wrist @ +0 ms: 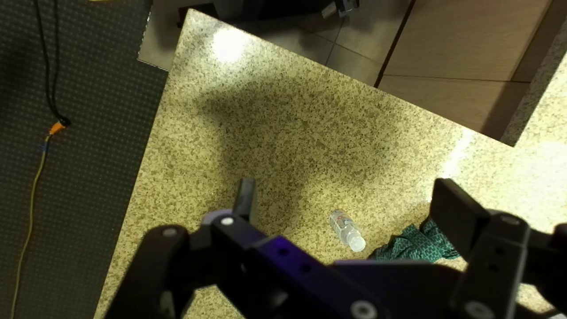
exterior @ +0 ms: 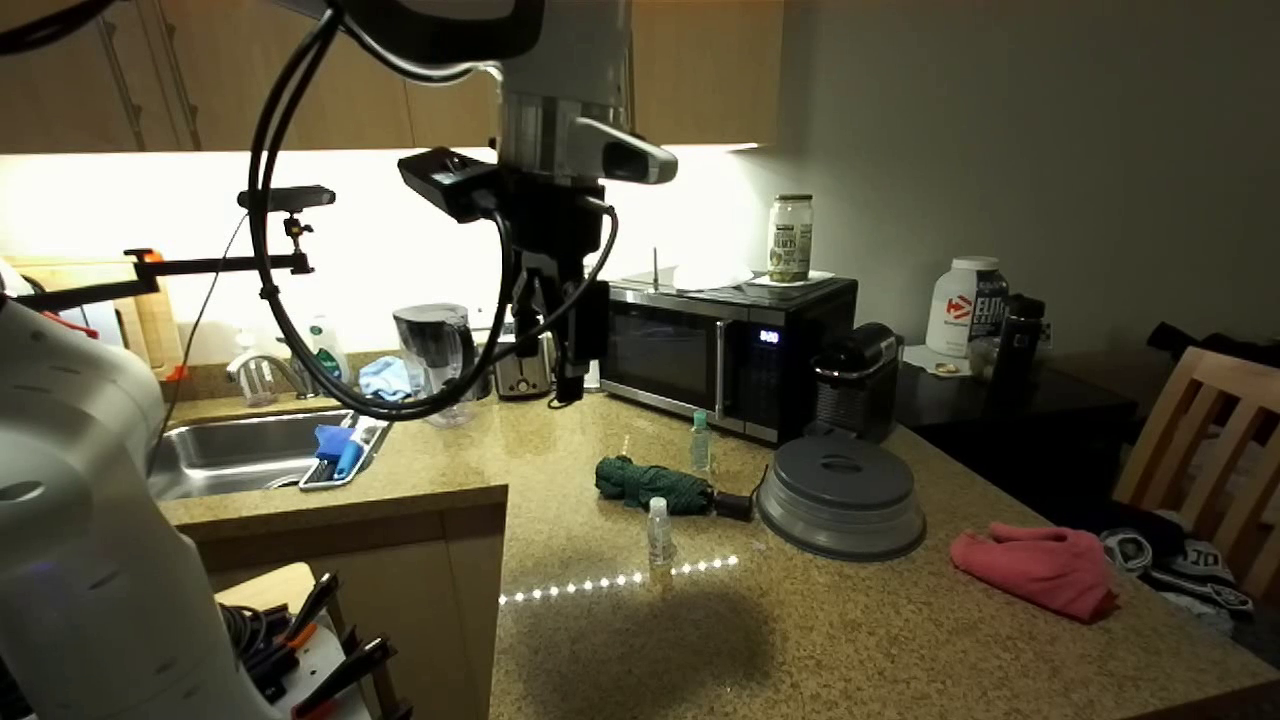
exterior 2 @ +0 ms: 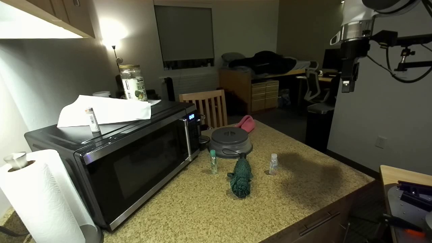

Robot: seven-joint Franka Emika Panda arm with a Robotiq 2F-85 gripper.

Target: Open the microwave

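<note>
As we judge it, the task is at its very beginning. In the wrist view, we see the pincer spread wide, with nothing held in it. In an exterior view, the microwave stands on the tabletop at about eight o'clock from the middle of the view, and the pincer hangs between two and three o'clock from it, well apart. The door is fully closed; its handle, at two o'clock from the middle of the door, is not touched. So we count no step as done. What is left, in our opinion, is everything: to reach the handle, to grip it, and to pull. We think that the green-capped bottle and the folded green umbrella, between four and five o'clock from the handle, could disturb the swing.
</note>
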